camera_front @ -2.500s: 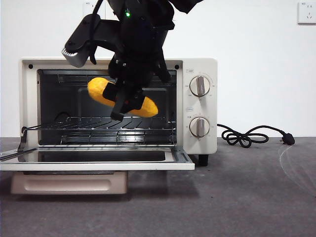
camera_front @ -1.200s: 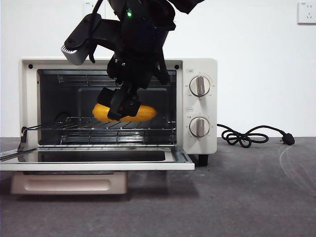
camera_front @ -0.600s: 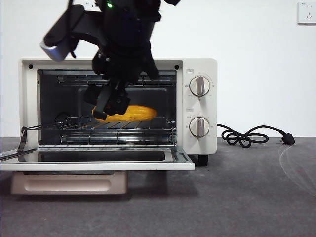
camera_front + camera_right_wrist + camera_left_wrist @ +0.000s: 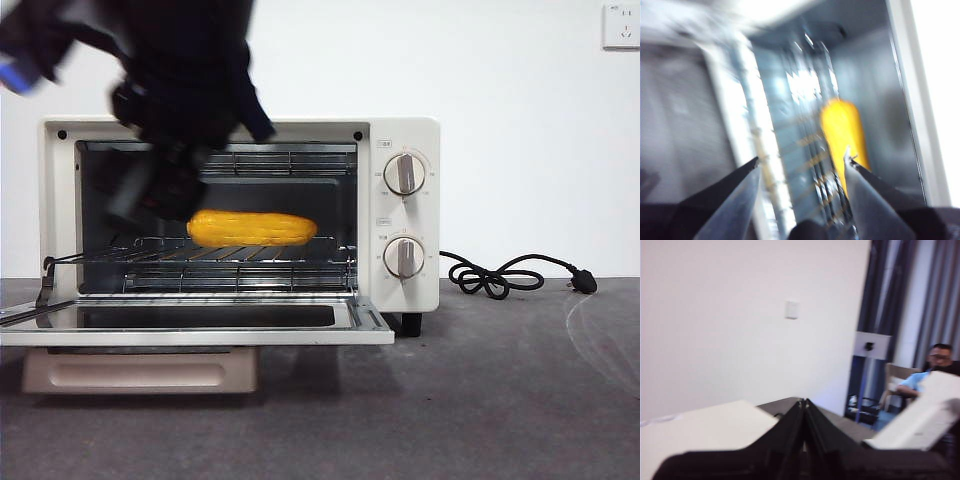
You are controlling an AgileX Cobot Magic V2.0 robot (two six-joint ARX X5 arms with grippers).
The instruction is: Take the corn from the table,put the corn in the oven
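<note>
Presently on view:

- Oven (image 4: 405, 215): cream-white, standing on the table (image 4: 500, 400) toward the left, its door folded down flat toward the near side. Two round knobs sit one above the other on its right panel.
- Corn (image 4: 252, 228): yellow-orange cob lying lengthwise on the wire rack (image 4: 290, 255) inside the oven, roughly central, resting on the bars and held by nothing. The right wrist view shows the same cob (image 4: 842, 130) on the rack.
- Right gripper (image 4: 802, 165): jaws spread wide apart and empty, pointing into the oven mouth, the cob lying beyond the tips and apart from them. In the front view it shows as a dark, motion-blurred mass (image 4: 165, 195) at the upper left of the oven opening, just left of the cob.
- Left gripper (image 4: 804, 407): jaws pressed together with nothing between them, raised well away from the oven and facing a pale wall and curtains.
- Cord (image 4: 500, 275): black, coiled loosely on the table to the right of the oven, its plug lying at the far right end.
</note>
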